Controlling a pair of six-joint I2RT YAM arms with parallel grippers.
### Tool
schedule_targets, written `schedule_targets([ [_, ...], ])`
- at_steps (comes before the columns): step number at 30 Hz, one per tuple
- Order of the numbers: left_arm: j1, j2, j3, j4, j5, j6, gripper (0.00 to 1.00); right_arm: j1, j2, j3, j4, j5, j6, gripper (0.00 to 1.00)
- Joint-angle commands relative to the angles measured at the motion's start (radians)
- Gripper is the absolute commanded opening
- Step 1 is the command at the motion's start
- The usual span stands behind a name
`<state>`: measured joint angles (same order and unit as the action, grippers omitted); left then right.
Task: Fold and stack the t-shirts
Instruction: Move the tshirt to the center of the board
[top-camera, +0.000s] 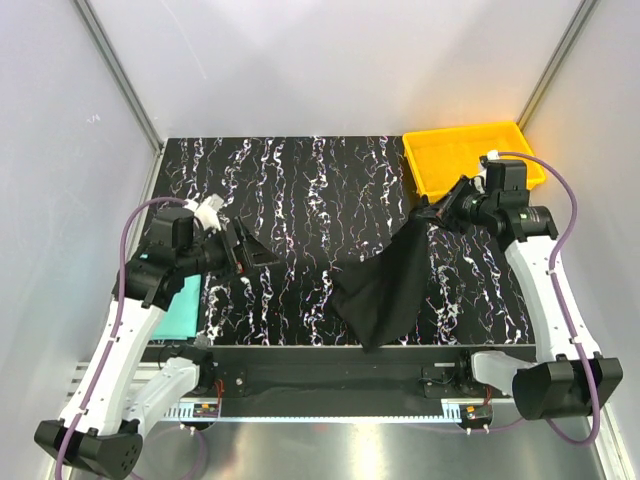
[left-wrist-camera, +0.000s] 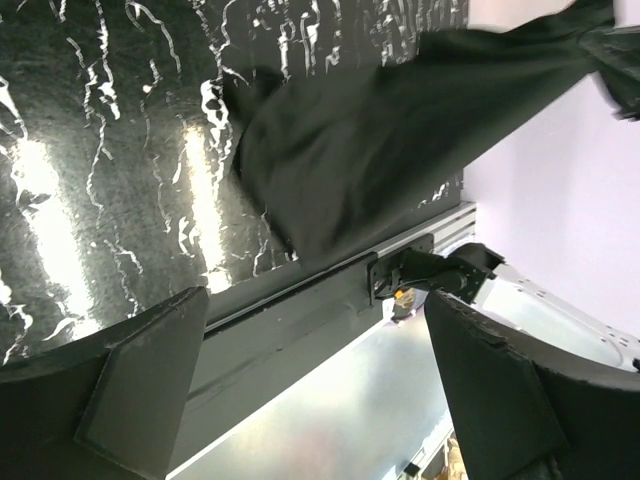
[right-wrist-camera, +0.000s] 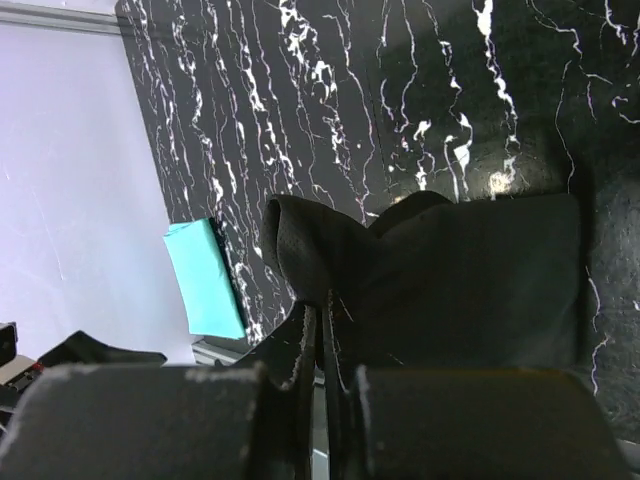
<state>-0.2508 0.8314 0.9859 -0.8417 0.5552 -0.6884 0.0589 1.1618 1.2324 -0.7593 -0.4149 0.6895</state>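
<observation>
The black t-shirt (top-camera: 383, 283) hangs from my right gripper (top-camera: 425, 214), one corner lifted and the rest draped down onto the marbled table near the front edge. In the right wrist view the right gripper (right-wrist-camera: 326, 312) is shut on a bunched fold of the black t-shirt (right-wrist-camera: 470, 280). The teal t-shirt (top-camera: 185, 306) lies folded at the front left corner, also visible as the teal t-shirt (right-wrist-camera: 205, 280) from the right wrist. My left gripper (top-camera: 250, 255) hovers open left of centre, apart from both shirts. In the left wrist view the left gripper (left-wrist-camera: 320, 395) holds nothing, with the black t-shirt (left-wrist-camera: 380, 130) ahead of it.
A yellow plastic tray (top-camera: 432, 168) stands at the back right corner, just behind my right arm. The table's front edge and metal rail (top-camera: 330, 375) run along the bottom. Grey walls close in the left, right and back sides.
</observation>
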Motion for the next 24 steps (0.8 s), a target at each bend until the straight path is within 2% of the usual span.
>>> schedule_targets([
  [1,-0.007,-0.041,0.017,0.061,0.040,-0.034,0.95,0.004,-0.010,0.155,0.104,-0.058,-0.024,0.06],
  [3,-0.007,-0.070,0.010,0.064,0.031,-0.040,0.95,0.005,0.033,0.261,0.091,-0.062,-0.038,0.05],
  [4,-0.005,-0.078,0.004,0.064,0.028,-0.048,0.95,0.005,0.056,0.377,0.075,-0.068,-0.038,0.05],
  [8,-0.007,-0.109,-0.001,0.069,0.012,-0.063,0.95,0.027,0.179,0.608,0.093,-0.125,0.036,0.05],
  [12,-0.005,-0.132,0.010,0.070,-0.029,-0.069,0.95,0.120,0.249,0.736,0.175,-0.162,0.146,0.04],
  [14,-0.004,-0.150,0.017,0.072,-0.073,-0.076,0.95,0.211,0.285,0.785,0.205,-0.160,0.186,0.05],
  [17,-0.004,-0.176,0.036,0.079,-0.135,-0.083,0.95,0.330,0.308,0.817,0.247,-0.173,0.222,0.05],
  [20,-0.005,-0.195,0.046,0.085,-0.185,-0.089,0.95,0.369,0.268,0.776,0.250,-0.171,0.225,0.08],
  [21,-0.004,-0.198,0.048,0.085,-0.196,-0.091,0.95,0.369,0.242,0.738,0.252,-0.157,0.222,0.09],
  [24,-0.004,-0.195,0.036,0.089,-0.212,-0.091,0.95,0.369,0.084,0.483,0.250,-0.064,0.168,0.17],
])
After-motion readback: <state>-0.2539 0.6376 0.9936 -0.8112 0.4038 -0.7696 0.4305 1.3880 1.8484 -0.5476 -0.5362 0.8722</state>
